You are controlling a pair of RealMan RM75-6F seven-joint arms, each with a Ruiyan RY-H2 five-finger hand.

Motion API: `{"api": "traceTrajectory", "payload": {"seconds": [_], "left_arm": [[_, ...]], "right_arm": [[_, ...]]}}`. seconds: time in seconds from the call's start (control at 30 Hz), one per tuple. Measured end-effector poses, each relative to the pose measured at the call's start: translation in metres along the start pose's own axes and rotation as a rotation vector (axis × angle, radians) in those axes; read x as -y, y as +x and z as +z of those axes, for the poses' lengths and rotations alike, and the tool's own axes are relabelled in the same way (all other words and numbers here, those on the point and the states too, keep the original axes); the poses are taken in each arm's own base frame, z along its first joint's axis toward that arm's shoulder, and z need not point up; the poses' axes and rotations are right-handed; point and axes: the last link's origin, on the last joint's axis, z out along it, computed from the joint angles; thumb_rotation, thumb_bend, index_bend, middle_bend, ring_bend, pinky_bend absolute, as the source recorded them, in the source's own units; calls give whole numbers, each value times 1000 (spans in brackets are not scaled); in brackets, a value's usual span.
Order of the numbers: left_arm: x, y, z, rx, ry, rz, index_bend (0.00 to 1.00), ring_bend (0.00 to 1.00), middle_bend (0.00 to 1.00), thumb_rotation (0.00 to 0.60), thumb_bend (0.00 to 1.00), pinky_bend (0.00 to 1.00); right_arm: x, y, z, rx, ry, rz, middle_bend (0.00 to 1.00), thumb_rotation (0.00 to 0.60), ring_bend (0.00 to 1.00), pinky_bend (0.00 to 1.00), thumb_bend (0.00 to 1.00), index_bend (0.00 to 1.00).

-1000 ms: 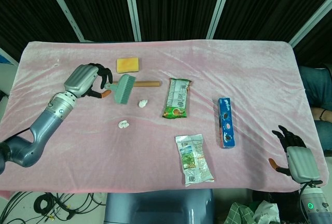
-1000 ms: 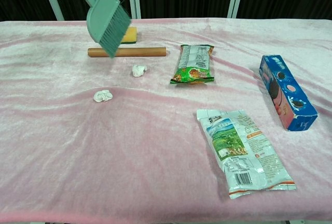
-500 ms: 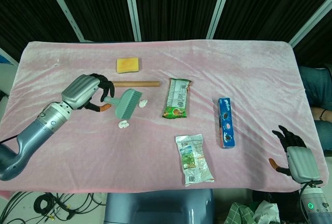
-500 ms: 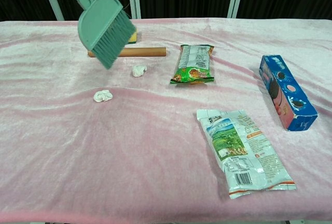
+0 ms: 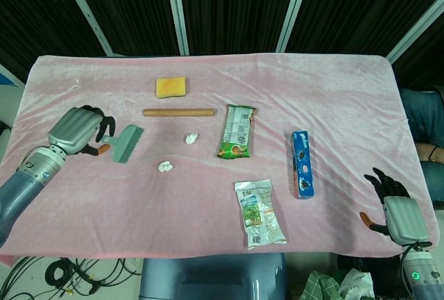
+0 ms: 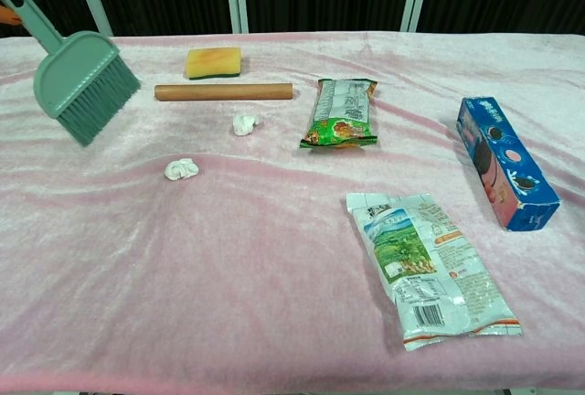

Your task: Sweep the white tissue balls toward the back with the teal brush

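Left hand (image 5: 76, 128) is wrapped around the handle of the teal brush (image 5: 125, 143), bristles held left of both tissue balls. Nearer tissue ball (image 5: 165, 167) and farther tissue ball (image 5: 191, 137) lie apart on the pink cloth (image 5: 333, 92), in front of the wooden rolling pin (image 5: 178, 112) and yellow sponge (image 5: 171, 87). Further right: green snack packet (image 5: 236, 131), pale snack bag (image 5: 259, 213), blue cookie box (image 5: 302, 164). Right hand (image 5: 394, 206) hovers above the table's right edge, fingers spread, nothing held.
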Motion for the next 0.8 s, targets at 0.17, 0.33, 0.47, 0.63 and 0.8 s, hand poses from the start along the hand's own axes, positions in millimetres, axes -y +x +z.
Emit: {"api": "traceTrajectory", "payload": {"seconds": [0.17,0.33,0.47,0.63,0.8], "left_arm": [[28,-6,-6,31,118,38,704,318,697,600,369,298],[51,-17,-8,54,199,27,703,318,697,600,369,298],[59,-27,-6,85,222,21,702,318,697,600,370,298],[60,-36,2,120,228,-9,701,318,697,600,370,298],[59,-43,12,146,227,-9,700,318,697,600,371,298]], "right_arm": [[0,0,0,3,2,1,47,600,113,156,200,175],[0,0,0,2,0,1,47,600,113,156,200,175],[0,0,0,3,0,0,47,600,113,156,201,175],[0,0,0,3,-1,1,47,600,113,156,201,175],[0,0,-1,6,-2,5,47,600,113,156,201,175]]}}
